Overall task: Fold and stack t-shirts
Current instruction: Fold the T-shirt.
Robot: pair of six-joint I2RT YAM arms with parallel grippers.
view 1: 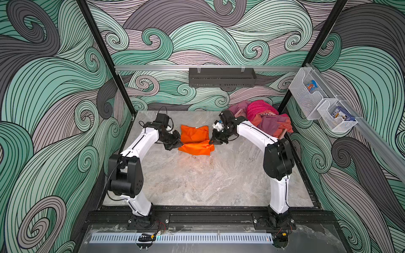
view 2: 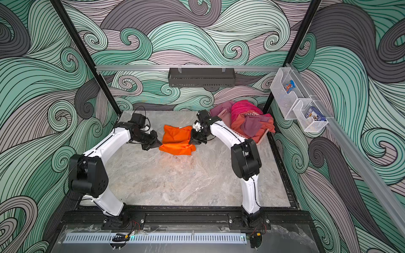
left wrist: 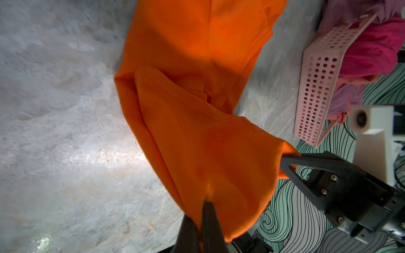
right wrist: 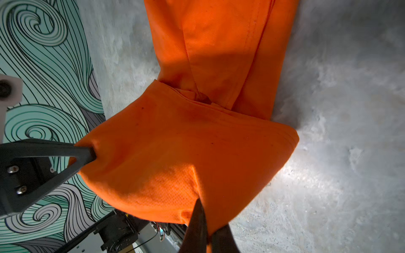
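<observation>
Both hands are clamped. Your left hand (view 1: pixel 179 145) and right hand (view 1: pixel 212 142) each pinch one corner of the same end of the plain bright orange cloth t-shirt (view 1: pixel 194 134). The jaws are tight on the fabric and the held edge is raised off the grey marble-patterned bench (view 1: pixel 197 181). The t-shirt lies between the two hands, and the rest of it is flat on the bench just beyond the fingertips.

Progress, as I read it:
- The sides are already turned in, leaving a long strip.
- The end-over-end fold is half made; laying it down and squaring it are left.
- No finished stack is in sight.
- A heap of pink, mauve and salmon garments (view 1: pixel 263 119) fills the pale pink perforated plastic basket (left wrist: pixel 315 87) just past your right wrist. Whether all of those are t-shirts is hard to tell.

Room:
- Behind both hands, toward the arm bases, the bench is broad and bare.
- Ahead of the hands there is a short run of bench, then the patterned back wall.
- Outboard of the left hand, a bare strip runs to the black frame post (view 1: pixel 121 87).
- Outboard of the right hand the basket crowds close, so keep that arm clear of it.
</observation>
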